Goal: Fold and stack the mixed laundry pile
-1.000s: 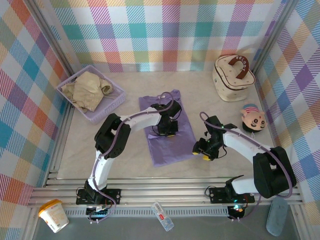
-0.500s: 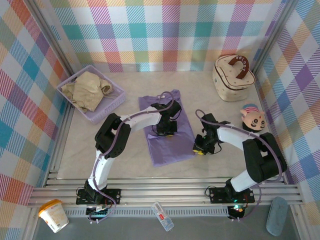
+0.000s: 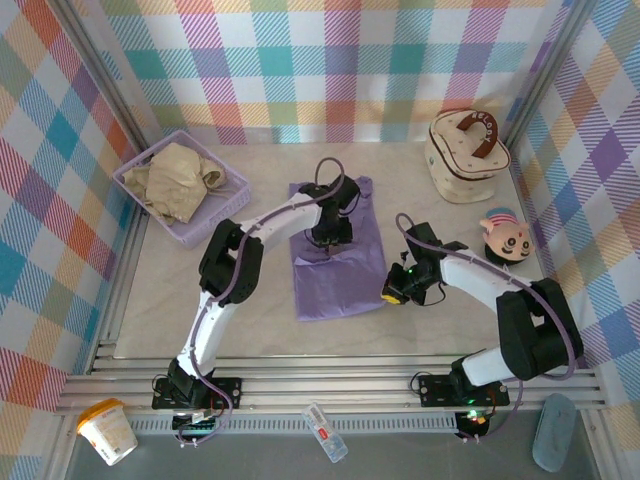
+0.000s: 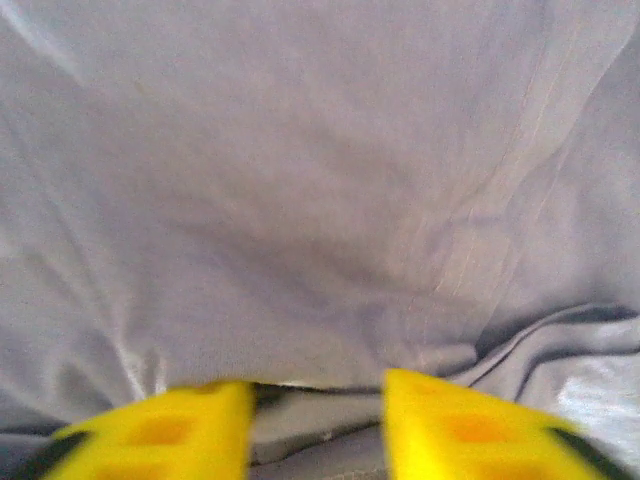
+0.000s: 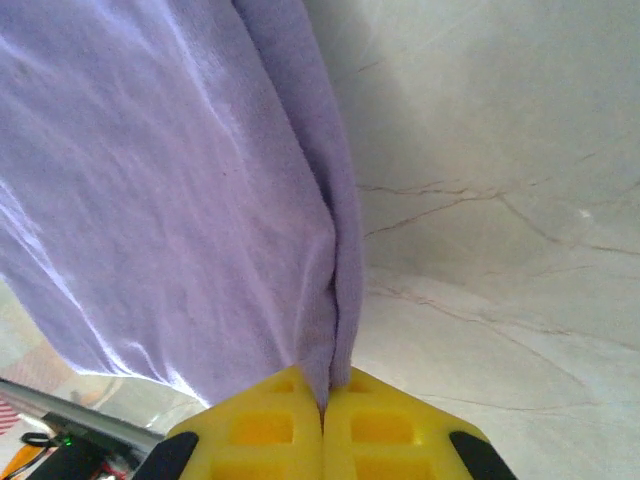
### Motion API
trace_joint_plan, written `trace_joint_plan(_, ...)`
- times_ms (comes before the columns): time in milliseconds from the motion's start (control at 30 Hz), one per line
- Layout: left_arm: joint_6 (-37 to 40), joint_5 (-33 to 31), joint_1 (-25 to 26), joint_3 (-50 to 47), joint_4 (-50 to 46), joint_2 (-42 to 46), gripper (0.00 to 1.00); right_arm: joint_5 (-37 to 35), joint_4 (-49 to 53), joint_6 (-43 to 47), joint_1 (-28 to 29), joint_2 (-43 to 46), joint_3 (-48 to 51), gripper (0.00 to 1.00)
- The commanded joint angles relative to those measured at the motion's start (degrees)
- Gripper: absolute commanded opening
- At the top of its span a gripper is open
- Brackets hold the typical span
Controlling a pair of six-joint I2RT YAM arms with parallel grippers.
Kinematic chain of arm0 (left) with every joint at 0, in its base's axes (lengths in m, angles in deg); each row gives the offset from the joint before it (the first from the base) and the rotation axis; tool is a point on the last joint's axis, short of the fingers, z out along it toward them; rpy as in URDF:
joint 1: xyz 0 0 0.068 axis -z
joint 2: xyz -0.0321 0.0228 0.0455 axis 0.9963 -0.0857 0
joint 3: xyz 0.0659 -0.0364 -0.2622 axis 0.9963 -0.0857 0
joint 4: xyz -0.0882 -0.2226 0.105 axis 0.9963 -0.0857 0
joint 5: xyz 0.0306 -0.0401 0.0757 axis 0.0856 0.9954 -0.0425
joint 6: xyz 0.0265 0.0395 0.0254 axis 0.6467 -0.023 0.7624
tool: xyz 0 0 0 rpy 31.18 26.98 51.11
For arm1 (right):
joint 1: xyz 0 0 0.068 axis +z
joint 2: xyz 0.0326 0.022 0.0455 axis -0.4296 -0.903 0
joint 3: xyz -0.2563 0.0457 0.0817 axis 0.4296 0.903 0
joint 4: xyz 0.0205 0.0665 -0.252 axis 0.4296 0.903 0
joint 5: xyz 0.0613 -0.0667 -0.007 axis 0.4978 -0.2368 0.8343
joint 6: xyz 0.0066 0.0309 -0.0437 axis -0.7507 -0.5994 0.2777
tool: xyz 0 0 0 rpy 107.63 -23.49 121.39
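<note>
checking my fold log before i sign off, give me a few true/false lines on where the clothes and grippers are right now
1. The right gripper is shut on the edge of the purple T-shirt. True.
2. The beige garment lies flat on the table beside the T-shirt. False: it sits bunched in the lavender basket.
3. The left gripper is open just above the T-shirt. True.
4. The cream case stands by the left wall. False: it stands at the back right.
</note>
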Motion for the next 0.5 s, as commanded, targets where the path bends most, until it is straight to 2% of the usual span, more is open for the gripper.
trace_joint_plan(0,-1.1,-2.0,-0.4,0.1,-4.4,5.9,0.63,5.2,-2.2,-3.4,0.2,-2.8,-0.8,0.04)
trace_joint_plan(167,-5.6,0.3,-0.3,-14.8,-2.1,19.8,0.68,7.1,-6.1,-6.0,0.2,-4.6,-1.6,0.04)
trace_joint_plan(367,-10.4,3.1,2.1,-38.0,-0.3,37.2,0.63,8.3,-7.1,-6.4,0.2,-5.1,-1.5,0.04)
trace_joint_plan(467,-15.8,3.5,4.6,-47.5,2.0,43.0,0.62,8.8,-7.2,-6.6,0.2,-5.8,-1.2,0.04)
